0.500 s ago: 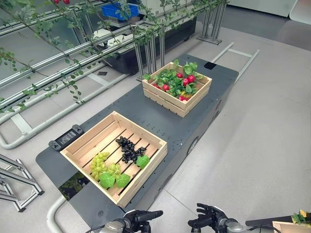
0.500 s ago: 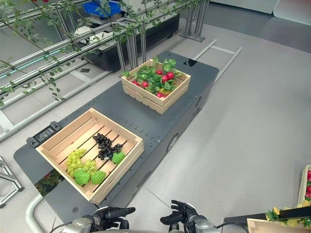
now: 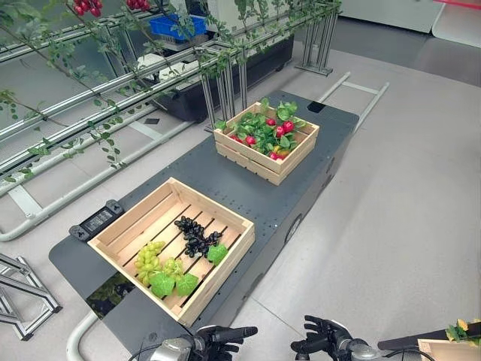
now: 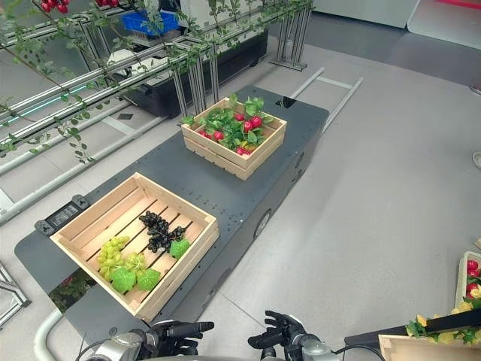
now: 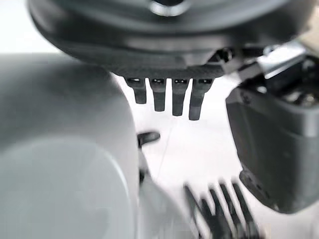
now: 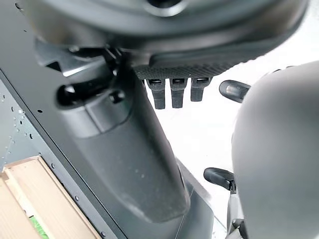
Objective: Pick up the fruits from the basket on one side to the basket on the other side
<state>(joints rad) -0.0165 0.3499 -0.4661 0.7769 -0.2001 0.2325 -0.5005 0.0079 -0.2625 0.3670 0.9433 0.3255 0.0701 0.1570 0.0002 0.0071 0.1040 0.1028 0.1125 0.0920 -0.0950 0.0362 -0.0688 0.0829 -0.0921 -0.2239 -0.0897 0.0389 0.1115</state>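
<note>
Wooden crates unmoved, hands still low

Near wooden crate: green grapes, black grapes. Far crate: red fruit among leaves.

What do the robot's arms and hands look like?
Both arms end in silver-grey metal wrists. The left hand and right hand are dark, nearly black, with slim jointed fingers in a row and a separate thumb, rather like a gloved human hand.
</note>
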